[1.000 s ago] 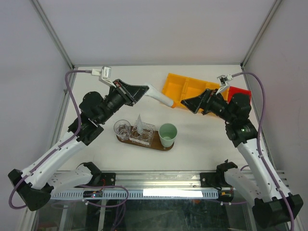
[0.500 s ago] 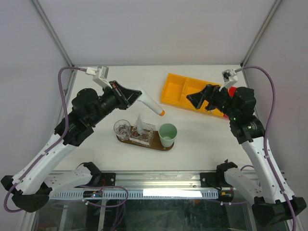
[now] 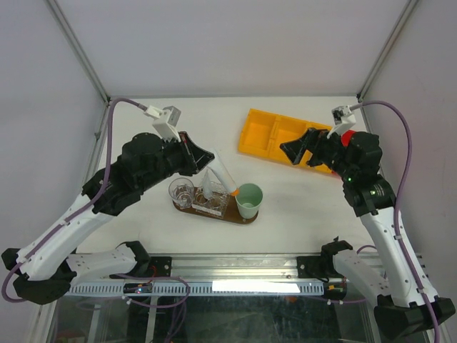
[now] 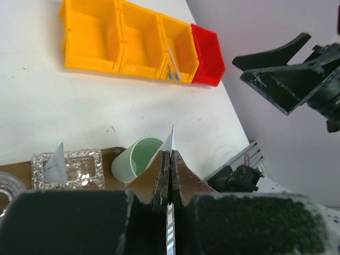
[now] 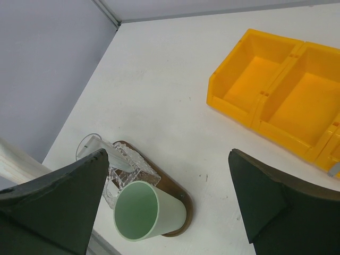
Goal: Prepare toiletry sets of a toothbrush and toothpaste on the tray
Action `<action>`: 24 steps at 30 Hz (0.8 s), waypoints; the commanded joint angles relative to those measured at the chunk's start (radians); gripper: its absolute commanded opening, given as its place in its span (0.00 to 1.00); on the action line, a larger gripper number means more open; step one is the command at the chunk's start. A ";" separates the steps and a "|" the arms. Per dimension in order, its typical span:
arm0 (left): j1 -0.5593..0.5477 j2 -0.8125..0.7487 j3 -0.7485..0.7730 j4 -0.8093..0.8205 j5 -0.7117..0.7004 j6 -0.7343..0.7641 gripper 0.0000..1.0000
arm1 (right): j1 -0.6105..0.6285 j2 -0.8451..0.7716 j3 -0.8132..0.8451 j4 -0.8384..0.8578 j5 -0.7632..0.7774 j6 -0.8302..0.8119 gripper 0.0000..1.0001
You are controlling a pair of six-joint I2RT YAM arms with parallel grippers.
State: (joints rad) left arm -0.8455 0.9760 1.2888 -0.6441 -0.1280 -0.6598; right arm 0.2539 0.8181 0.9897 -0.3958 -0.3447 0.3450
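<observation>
Top view: left gripper (image 3: 203, 158) swung forward from behind tray to over it (image 3: 246, 219), jaws pinched on white tube (image 3: 223, 174), its orange tip by mint cup (image 3: 249, 198); right gripper (image 3: 294, 151) near bin
Left wrist: jaws tight on tube, cup beyond
Right wrist: jaws spread wide, empty, above tabletop (image 5: 159, 79); cup on tray end

- Mint-green cup (image 3: 249, 199): upright, mouth open to the top, at the right end of a short row.
- Square cut-glass holder (image 3: 214, 206): just left of the cup.
- Round clear glass (image 3: 181, 191): just left of the holder.
- Yellow bin (image 3: 275, 136): several compartments, far right of the white table (image 3: 300, 214).
- Red bin (image 4: 208, 56): against the yellow bin's end.
</observation>
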 commanded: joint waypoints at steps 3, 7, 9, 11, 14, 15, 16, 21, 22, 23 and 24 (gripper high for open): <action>-0.108 0.045 0.108 -0.063 -0.208 0.050 0.00 | -0.008 -0.020 0.009 0.026 0.010 -0.020 0.99; -0.167 0.084 0.145 -0.107 -0.319 0.062 0.00 | -0.009 -0.025 0.006 0.030 0.003 -0.015 0.99; -0.179 0.090 0.151 -0.109 -0.338 0.067 0.00 | -0.009 -0.027 0.003 0.033 0.001 -0.014 0.99; -0.186 0.091 0.153 -0.117 -0.357 0.069 0.00 | -0.011 -0.029 0.002 0.032 0.001 -0.018 0.99; -0.195 0.102 0.149 -0.127 -0.380 0.083 0.00 | -0.014 -0.033 -0.003 0.032 0.001 -0.021 0.99; -0.198 0.110 0.149 -0.131 -0.387 0.092 0.00 | -0.014 -0.034 -0.005 0.031 0.001 -0.021 0.99; -0.204 0.119 0.147 -0.134 -0.399 0.102 0.00 | -0.015 -0.035 -0.009 0.033 0.002 -0.021 0.99; -0.230 0.157 0.144 -0.146 -0.439 0.125 0.00 | -0.018 -0.043 -0.007 0.034 -0.004 -0.022 0.99; -0.234 0.163 0.141 -0.145 -0.447 0.128 0.00 | -0.019 -0.045 -0.003 0.032 0.000 -0.024 0.99; -0.238 0.168 0.135 -0.146 -0.458 0.129 0.00 | -0.021 -0.047 0.000 0.030 0.003 -0.027 0.99; -0.241 0.172 0.129 -0.146 -0.468 0.129 0.00 | -0.021 -0.049 0.005 0.026 0.008 -0.030 0.99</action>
State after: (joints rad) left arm -1.0683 1.1416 1.3949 -0.8249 -0.5266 -0.5636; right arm 0.2409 0.7933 0.9737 -0.3977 -0.3454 0.3374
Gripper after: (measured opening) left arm 0.009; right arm 0.990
